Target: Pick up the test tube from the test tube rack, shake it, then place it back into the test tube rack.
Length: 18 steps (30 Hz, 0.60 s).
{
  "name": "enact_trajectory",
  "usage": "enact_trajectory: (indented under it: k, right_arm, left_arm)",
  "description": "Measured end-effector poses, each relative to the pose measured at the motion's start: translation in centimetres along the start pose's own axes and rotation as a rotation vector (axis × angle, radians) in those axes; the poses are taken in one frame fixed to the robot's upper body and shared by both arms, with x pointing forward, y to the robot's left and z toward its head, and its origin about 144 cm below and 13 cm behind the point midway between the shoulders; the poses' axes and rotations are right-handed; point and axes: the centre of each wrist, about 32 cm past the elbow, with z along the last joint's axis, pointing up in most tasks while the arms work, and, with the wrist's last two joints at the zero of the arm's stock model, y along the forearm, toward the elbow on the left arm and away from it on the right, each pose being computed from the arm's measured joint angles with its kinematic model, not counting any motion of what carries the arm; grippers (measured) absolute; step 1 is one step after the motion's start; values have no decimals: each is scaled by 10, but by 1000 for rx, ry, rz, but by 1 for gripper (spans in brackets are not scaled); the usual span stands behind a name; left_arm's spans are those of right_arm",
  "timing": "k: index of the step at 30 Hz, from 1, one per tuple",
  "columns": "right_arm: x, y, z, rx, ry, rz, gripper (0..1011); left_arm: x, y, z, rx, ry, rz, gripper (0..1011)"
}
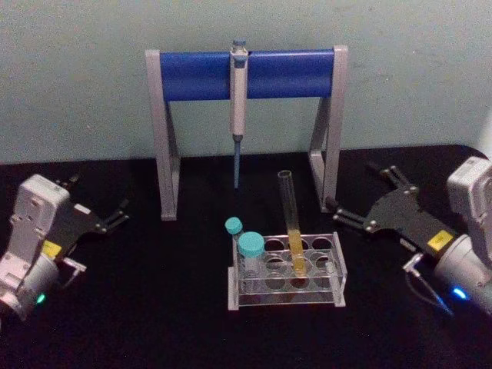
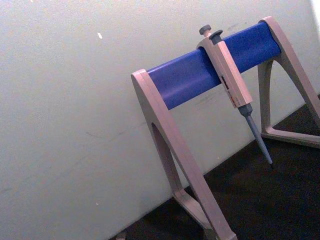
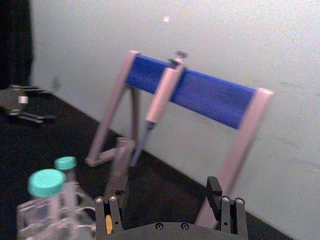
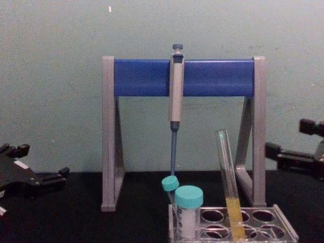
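Nearest me, the rack [image 1: 286,298] holds the tube [image 1: 290,215] in a middle hole, near upright, top tipped left, yellow liquid low, with two capped vials [image 1: 250,250] at its left end. My right hand [image 1: 348,184], empty and spread wide, is just right of it. My left hand [image 1: 100,194], also open, lies farther off.

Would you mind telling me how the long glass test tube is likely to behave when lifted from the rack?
The test tube looks thin, clear glass, so probably fragile and slippery. It is uncapped, holding yellow liquid, so tilting might spill it. It leans in the test tube rack, suggesting a loose fit.
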Motion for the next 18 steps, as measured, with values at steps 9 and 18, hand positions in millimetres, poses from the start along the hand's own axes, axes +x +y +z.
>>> enact_trajectory:
  k: [9, 18]
  right_arm:
    - [-7, 18, 2, -25, 46, 121, 1000]
    - [-6, 39, 3, -48, 131, 171, 1000]
  left_arm:
    - [0, 0, 0, 0, 0, 0, 1001]
    - [0, 0, 0, 0, 0, 0, 1001]
